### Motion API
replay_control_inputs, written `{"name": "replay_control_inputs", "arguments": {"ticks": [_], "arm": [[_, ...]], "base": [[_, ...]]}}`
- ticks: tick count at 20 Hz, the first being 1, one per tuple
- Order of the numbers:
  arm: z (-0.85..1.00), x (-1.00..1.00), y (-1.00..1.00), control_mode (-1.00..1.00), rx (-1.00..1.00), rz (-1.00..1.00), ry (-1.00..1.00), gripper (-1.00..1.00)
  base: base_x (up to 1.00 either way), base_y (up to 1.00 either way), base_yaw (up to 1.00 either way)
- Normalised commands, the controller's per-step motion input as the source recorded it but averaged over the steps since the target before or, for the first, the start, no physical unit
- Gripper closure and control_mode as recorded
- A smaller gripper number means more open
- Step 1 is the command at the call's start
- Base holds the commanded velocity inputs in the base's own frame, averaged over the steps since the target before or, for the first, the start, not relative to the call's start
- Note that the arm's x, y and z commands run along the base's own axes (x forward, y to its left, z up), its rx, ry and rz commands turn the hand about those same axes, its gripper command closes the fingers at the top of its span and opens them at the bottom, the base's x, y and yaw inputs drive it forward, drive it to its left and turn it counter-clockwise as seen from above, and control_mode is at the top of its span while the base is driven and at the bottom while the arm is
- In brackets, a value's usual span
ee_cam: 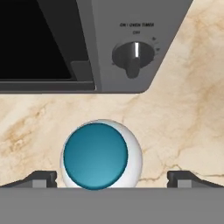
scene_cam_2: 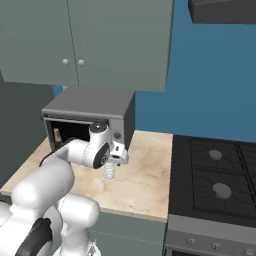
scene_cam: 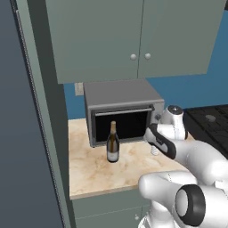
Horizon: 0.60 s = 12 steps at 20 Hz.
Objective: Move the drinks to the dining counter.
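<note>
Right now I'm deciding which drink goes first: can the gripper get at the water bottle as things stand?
Probably yes. The gripper hangs right above the water bottle, jaws wide on either side of its teal cap. The toaster oven stands close behind, and nothing lies between.

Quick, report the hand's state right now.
Hand: open, holding nothing; its fingertips stand wide apart on either side of the clear ribbed water bottle with the teal cap, straight above it.
</note>
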Motion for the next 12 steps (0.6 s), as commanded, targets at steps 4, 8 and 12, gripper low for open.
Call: {"name": "replay_control_inputs", "arguments": {"ticks": [4,8,12], "arm": [[-0.09,0.13,-0.03,-1.00,0.00,0.00,0.00,-1.00],[-0.07,0.14,0.00,-1.00,0.00,0.00,0.00,-1.00],[-0.15,0.09,0.00,-1.00,0.00,0.00,-0.01,-1.00]], "base": [[0.00,0.00,0.00],[0.00,0.00,0.00],[0.00,0.00,0.00]]}}
